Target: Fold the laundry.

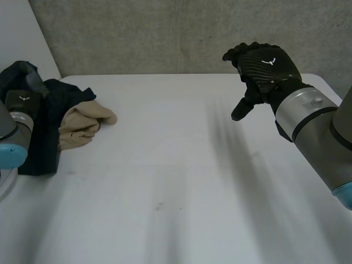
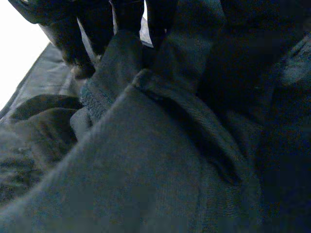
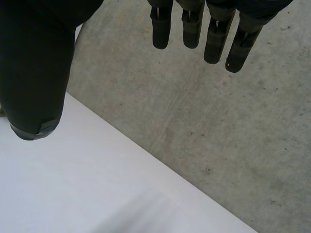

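A dark navy garment (image 1: 49, 132) lies crumpled at the table's left edge, with a tan garment (image 1: 82, 124) bunched against its right side. My left hand (image 1: 22, 100) is down in the dark pile. In the left wrist view its fingers (image 2: 68, 39) dig into the dark garment (image 2: 146, 160), and a ridge of cloth is pinched up between them. My right hand (image 1: 267, 66) hangs in the air over the table's far right part, well away from the clothes. There its fingers (image 3: 194, 24) are straight, the thumb stands apart, and it holds nothing.
The white table (image 1: 176, 176) stretches bare from the clothes to the right arm. A grey concrete wall (image 1: 181, 33) stands behind the far edge, and a white panel (image 1: 22, 33) closes the far left corner.
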